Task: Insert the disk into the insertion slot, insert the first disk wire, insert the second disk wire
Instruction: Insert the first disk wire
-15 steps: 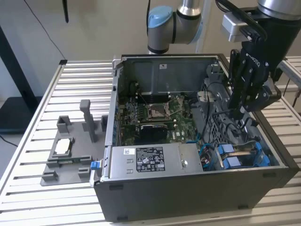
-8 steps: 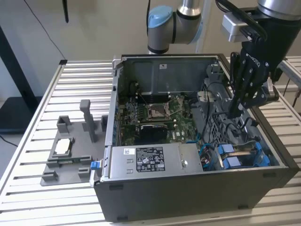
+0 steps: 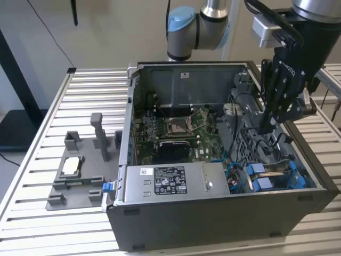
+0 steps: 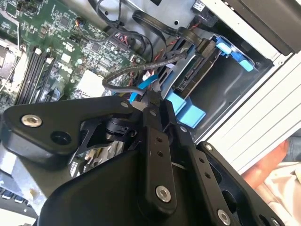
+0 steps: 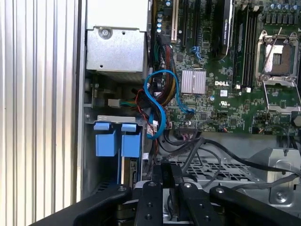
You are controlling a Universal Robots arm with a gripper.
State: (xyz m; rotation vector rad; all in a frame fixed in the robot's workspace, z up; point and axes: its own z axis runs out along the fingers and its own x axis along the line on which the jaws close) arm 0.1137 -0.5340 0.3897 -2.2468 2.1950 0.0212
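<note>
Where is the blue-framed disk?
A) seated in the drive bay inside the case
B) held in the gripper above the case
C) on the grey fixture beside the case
A: the disk sits slotted into a corner of the case, on the exterior view's right, the gripper close by.

The computer case (image 3: 213, 218), across the exterior view's lower middle, is matt dark grey sheet metal. Inside it, the power-supply box (image 3: 213, 178) is bare, dull silver metal with a white paper label. The table (image 3: 26, 224) is made of ribbed, satin aluminium slats. At the exterior view's left, the holder block (image 3: 80, 181) looks like matt grey plastic. The disk carrier (image 3: 264, 184) shows 2 smooth, bright blue plastic tabs. The gripper (image 3: 265, 128) is matt black, and the arm joint cap (image 3: 181, 24) is glossy pale blue plastic.
</note>
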